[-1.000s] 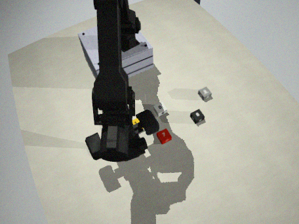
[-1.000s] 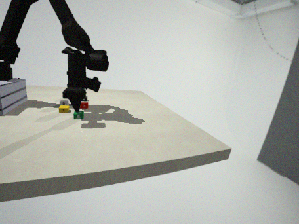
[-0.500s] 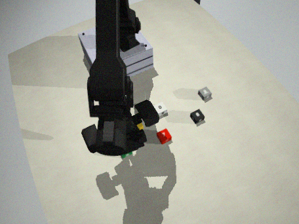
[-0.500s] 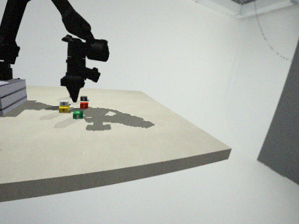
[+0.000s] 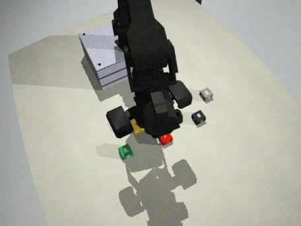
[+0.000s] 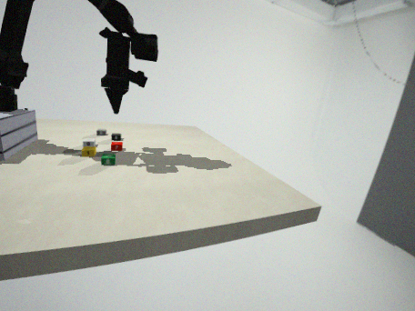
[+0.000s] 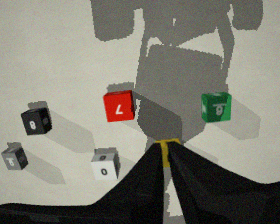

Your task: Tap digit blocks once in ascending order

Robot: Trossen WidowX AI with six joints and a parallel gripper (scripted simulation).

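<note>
Exterior view: closed gripper, raised above six numbered blocks

Table (image 5: 231,156) (image 6: 159,215) (image 7: 60,50): one, pale beige top, crossed by the arm's shadow.

Arm (image 5: 142,40) (image 6: 18,24): one, black, entering the top view from 12 o'clock.

Drawer unit (image 5: 99,50) (image 6: 20,135): one, pale lilac-grey, with dark seams; between 10 and 11 o'clock in the top view, partly behind the arm.

Gripper (image 5: 160,126) (image 6: 116,111) (image 7: 164,150): one, black; fingers together, nothing held, tips pointing down and well clear of the blocks.

Blocks: six, small, all resting on the table. Clock places are taken in the wrist view, with the red block as the dial's centre.

– Red block (image 5: 166,139) (image 6: 116,146) (image 7: 119,106): digit 7.
– Green block (image 5: 125,151) (image 6: 108,160) (image 7: 216,107): 3 o'clock; barred digit, of 6 or 9 form.
– Black block (image 5: 199,117) (image 6: 116,136) (image 7: 36,121): about 9 o'clock; digit 8.
– Grey block (image 5: 206,94) (image 6: 101,132) (image 7: 15,157): 8 o'clock; digit too blurred to tell.
– White block (image 6: 89,143) (image 7: 105,167): near 6 o'clock; digit 0.
– Yellow block (image 5: 137,127) (image 6: 88,152): between 4 and 5 o'clock, mostly hidden behind the fingertips; digit 1 in the exterior view.
</note>
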